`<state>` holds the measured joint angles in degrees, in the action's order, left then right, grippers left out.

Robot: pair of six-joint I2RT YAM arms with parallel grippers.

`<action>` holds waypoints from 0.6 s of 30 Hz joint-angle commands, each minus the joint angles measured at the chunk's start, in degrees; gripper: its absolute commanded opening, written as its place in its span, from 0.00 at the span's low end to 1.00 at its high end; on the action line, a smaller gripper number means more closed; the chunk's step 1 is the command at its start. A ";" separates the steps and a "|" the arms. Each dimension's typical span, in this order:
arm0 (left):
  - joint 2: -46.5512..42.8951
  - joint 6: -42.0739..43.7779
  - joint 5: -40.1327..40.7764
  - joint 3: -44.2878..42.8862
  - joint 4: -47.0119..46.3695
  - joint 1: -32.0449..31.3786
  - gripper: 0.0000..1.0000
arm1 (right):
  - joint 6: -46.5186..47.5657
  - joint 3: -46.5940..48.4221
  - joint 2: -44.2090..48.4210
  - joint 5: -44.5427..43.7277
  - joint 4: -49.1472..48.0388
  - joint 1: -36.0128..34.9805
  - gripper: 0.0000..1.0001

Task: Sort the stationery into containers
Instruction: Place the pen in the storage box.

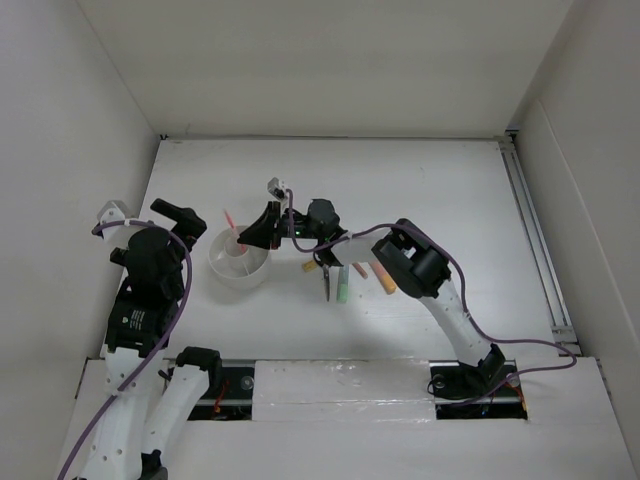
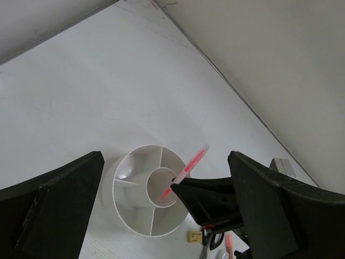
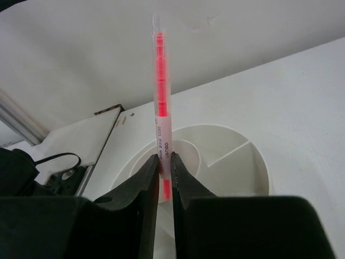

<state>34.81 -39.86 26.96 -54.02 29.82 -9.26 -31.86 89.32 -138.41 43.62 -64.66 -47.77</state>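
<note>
Pink pen [image 3: 160, 81] stands near upright, pinched low on the barrel betw the right gripper [image 3: 164, 164] jaws; lower tip appears to sit in the centre well of the white tub [image 3: 237, 141]; held so, I'd judge, to drop straight in on release; barrel print looks like "deli" + a small code, too fine to read; left gripper [image 1: 178, 218] spread wide, holding nothing, just left of tub; scissors [image 1: 329, 281] & green marker [image 1: 343, 284] lie on table [image 1: 450, 190] right of it
</note>
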 commanded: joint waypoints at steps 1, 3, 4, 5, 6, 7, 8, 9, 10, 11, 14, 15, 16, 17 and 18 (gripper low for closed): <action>-0.18 0.92 -0.85 0.14 -1.79 0.29 1.00 | 1.18 -0.46 1.21 0.42 -2.75 -0.75 0.19; -0.18 0.92 -0.86 0.14 -1.79 0.29 1.00 | 1.18 -0.46 1.21 0.42 -2.75 -0.75 0.40; -0.18 0.92 -0.86 0.14 -1.79 0.29 1.00 | 1.18 -0.46 1.21 0.42 -2.75 -0.75 0.45; -0.18 0.92 -0.86 0.14 -2.31 0.29 1.00 | 1.18 -0.46 1.21 0.42 -2.75 -0.75 0.48; -0.18 0.92 -0.86 0.14 -2.31 0.29 1.00 | 1.18 -0.46 1.21 0.42 -2.75 -0.75 0.56; -0.18 0.92 -1.38 0.14 -2.31 0.29 1.00 | 1.18 -0.46 1.73 0.42 -3.27 -0.75 0.58; -0.18 0.92 -1.38 0.14 -2.31 0.29 1.00 | 1.18 -0.46 1.74 0.42 -3.80 -0.75 0.60; -0.18 1.44 -1.38 0.14 -2.31 0.29 1.00 | 1.18 -1.16 2.26 0.42 -3.80 -0.75 0.63; -0.18 1.45 -1.38 0.14 -2.31 0.29 1.00 | 1.18 -1.95 2.27 0.42 -4.33 -0.75 0.64; -0.18 1.45 -1.38 0.14 -2.31 0.29 1.00 | 1.18 -1.96 2.88 0.42 -4.33 -0.75 0.66; -0.18 1.45 -1.38 0.14 -2.31 0.29 1.00 | 1.18 -4.23 4.20 -0.11 -5.65 -0.75 0.67; -0.18 1.45 -1.38 0.14 -2.31 0.29 1.00 | 1.18 -4.24 4.90 -0.11 -6.95 -0.75 0.67; -0.18 1.45 -1.38 0.14 -2.31 0.29 1.00 | 1.18 -5.63 5.43 -0.11 -6.97 -0.75 0.67; -0.18 1.45 -1.38 0.14 -2.31 0.29 1.00 | 1.18 -6.26 5.95 -0.11 -7.66 -0.75 0.70; -0.18 1.45 -1.38 0.14 -2.31 0.29 1.00 | 0.66 -7.04 7.44 -0.89 -8.28 -0.75 0.77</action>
<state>34.81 -39.38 25.67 -54.02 29.65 -9.26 -31.14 83.77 -136.09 42.81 -67.90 -47.99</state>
